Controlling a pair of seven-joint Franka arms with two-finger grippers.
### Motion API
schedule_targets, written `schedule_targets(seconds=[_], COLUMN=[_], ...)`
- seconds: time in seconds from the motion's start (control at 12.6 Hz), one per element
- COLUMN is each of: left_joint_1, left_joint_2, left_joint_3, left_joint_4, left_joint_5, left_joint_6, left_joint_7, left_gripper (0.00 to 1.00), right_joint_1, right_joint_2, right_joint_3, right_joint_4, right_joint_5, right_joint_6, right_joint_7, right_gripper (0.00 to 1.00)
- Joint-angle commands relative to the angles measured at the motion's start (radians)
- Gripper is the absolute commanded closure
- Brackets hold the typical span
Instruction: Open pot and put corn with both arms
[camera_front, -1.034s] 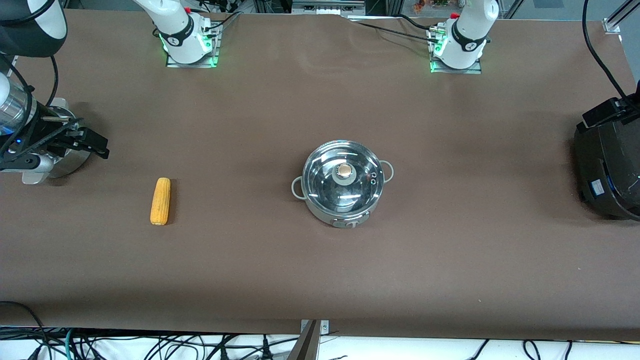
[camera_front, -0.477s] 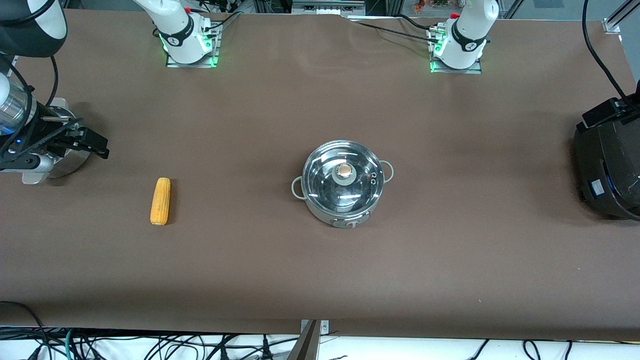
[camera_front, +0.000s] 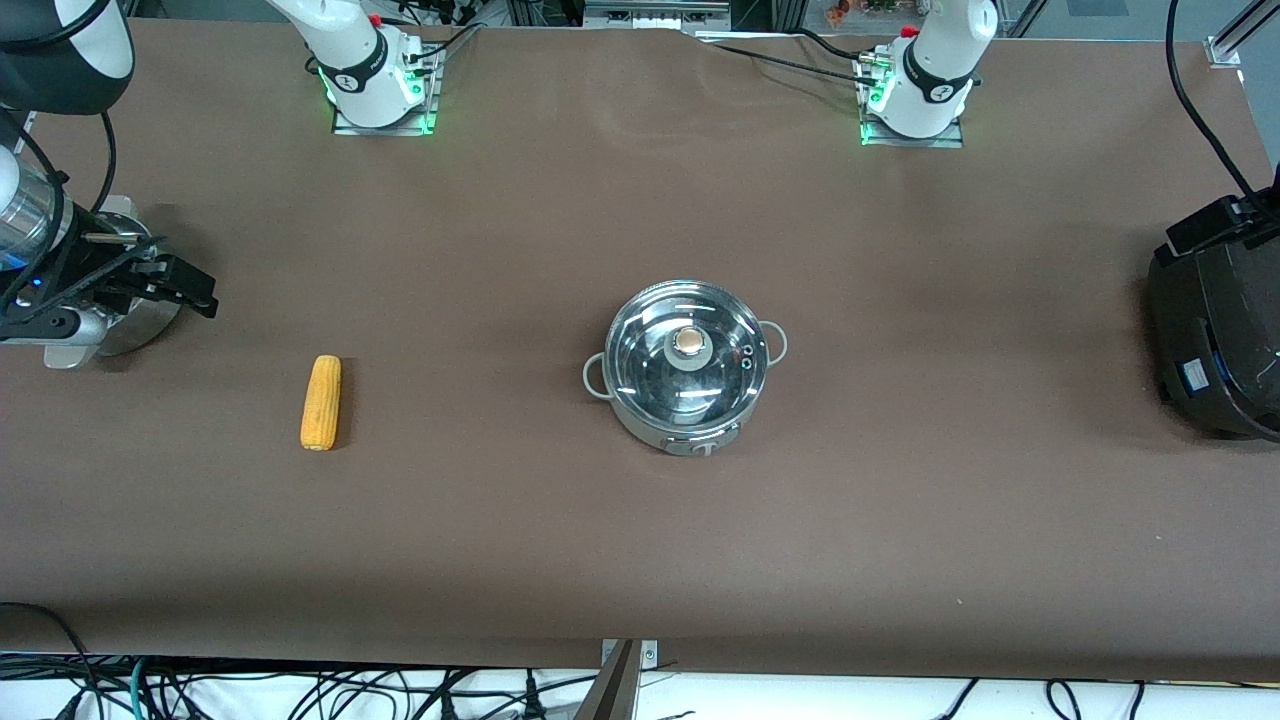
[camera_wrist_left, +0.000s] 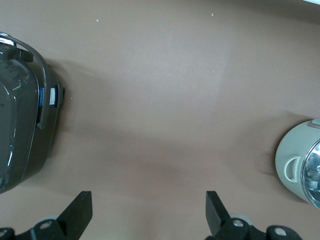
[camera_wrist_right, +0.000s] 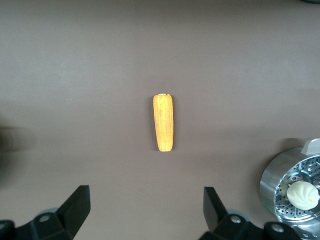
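The steel pot (camera_front: 687, 365) stands mid-table with its glass lid on and the tan knob (camera_front: 688, 342) on top. Its pale base and one loop handle show in the left wrist view (camera_wrist_left: 299, 167). The corn (camera_front: 321, 402) lies bare on the table toward the right arm's end, and shows in the right wrist view (camera_wrist_right: 163, 122). My right gripper (camera_front: 185, 285) hangs open and empty over the table beside the steamer pot; its fingers frame the corn. My left gripper (camera_front: 1215, 228) hangs open and empty by the black cooker, over bare table (camera_wrist_left: 148, 212).
A perforated steel steamer pot (camera_wrist_right: 292, 192) with a white bun (camera_wrist_right: 302, 194) stands at the right arm's end of the table, partly under the right hand (camera_front: 130, 320). A large black cooker (camera_front: 1215, 340) stands at the left arm's end (camera_wrist_left: 22, 120).
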Motion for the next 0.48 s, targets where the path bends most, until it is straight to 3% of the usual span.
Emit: schedule_targets(seconds=[0.0,0.4], left_joint_1=[0.006,0.006], left_joint_2=[-0.005,-0.005], left_joint_3=[-0.001,-0.001], left_joint_4=[0.002,0.002], left_joint_5=[-0.012,-0.014], left_joint_6=[-0.012,-0.012], left_joint_7=[0.008,0.011], left_gripper=[0.00,0.00], right_joint_1=[-0.003,-0.003], right_joint_2=[0.010,0.009], right_joint_3=[0.002,0.001], right_joint_4=[0.025,0.027], right_joint_5=[-0.014,-0.013], right_joint_6=[-0.013,-0.016], right_joint_7=[0.008,0.010], right_gripper=[0.00,0.00])
